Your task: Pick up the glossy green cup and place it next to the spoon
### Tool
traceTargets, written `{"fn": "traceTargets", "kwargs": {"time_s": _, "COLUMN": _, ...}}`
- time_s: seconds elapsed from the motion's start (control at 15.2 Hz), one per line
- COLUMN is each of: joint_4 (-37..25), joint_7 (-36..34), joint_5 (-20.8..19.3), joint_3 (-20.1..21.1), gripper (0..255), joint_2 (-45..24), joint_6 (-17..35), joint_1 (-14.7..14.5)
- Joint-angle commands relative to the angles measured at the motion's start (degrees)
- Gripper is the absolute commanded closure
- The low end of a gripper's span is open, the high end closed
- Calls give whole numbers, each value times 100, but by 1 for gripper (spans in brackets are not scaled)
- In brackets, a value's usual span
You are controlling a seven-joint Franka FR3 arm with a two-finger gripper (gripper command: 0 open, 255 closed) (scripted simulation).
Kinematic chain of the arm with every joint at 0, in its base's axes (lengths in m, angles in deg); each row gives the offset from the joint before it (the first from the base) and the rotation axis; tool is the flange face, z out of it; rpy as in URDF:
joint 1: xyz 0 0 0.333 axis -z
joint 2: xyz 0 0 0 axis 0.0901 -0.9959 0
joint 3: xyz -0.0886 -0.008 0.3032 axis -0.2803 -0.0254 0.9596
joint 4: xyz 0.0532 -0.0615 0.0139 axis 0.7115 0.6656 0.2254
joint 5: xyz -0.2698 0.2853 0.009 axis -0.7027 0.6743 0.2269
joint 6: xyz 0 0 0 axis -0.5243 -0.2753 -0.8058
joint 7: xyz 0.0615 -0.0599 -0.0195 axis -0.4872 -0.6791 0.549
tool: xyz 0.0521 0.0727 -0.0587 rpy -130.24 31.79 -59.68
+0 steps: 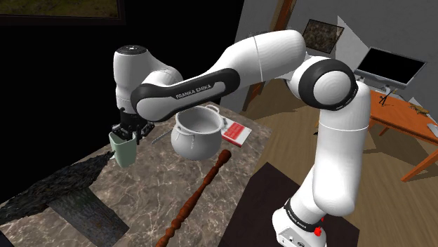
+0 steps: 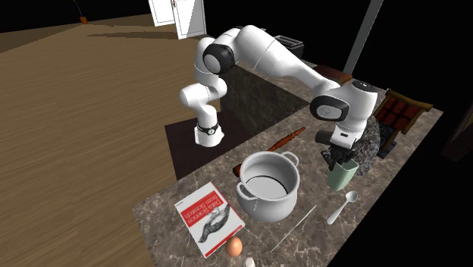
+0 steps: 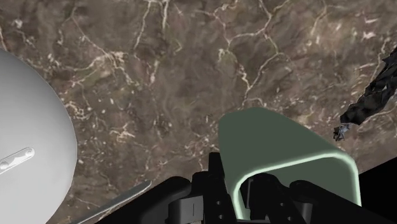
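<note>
The black gripper (image 2: 340, 158) is clamped on the rim of the pale green cup (image 2: 341, 174), one finger inside and the other pressed against the outside of the wall, as the wrist view makes plain. The cup hangs upright under the hand, close to the counter's (image 2: 163, 203) edge on the second exterior view's right; I cannot tell whether its base touches the marble. A white spoon (image 2: 343, 206) lies on the counter just beside the cup, apart from it, bowl towards the cup. A big white pot (image 2: 267, 184) stands near the middle of the counter, next to both. Beyond the pot from the cup, a book (image 2: 208, 217) lies flat near the counter's corner with an egg (image 2: 234, 246) by its edge. A wooden rolling pin (image 2: 284, 140) lies along the stand-side edge.
</note>
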Motion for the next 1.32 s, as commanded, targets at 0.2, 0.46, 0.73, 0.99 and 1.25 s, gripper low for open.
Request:
{"fn": "traceTargets", "kwargs": {"time_s": 0.2, "joint_4": 1, "joint_7": 0, "joint_5": 0, "joint_3": 0, "gripper": 0, "joint_2": 2, "joint_6": 2, "joint_1": 0}}
{"fn": "traceTargets", "kwargs": {"time_s": 0.46, "joint_4": 0, "joint_7": 0, "joint_5": 0, "joint_3": 0, "gripper": 0, "joint_2": 2, "joint_6": 2, "joint_1": 0}}
{"fn": "traceTargets", "kwargs": {"time_s": 0.73, "joint_4": -277, "joint_7": 121, "joint_5": 195, "joint_3": 94, "gripper": 0, "joint_2": 327, "joint_6": -567, "joint_1": 40}}
{"fn": "traceTargets", "kwargs": {"time_s": 0.99, "joint_4": -276, "joint_7": 121, "joint_5": 195, "joint_3": 94, "gripper": 0, "joint_2": 327, "joint_6": -567, "joint_1": 39}}
{"fn": "traceTargets", "kwargs": {"time_s": 1.25, "joint_4": -277, "joint_7": 121, "joint_5": 195, "joint_3": 94, "gripper": 0, "joint_2": 327, "joint_6": -567, "joint_1": 39}}
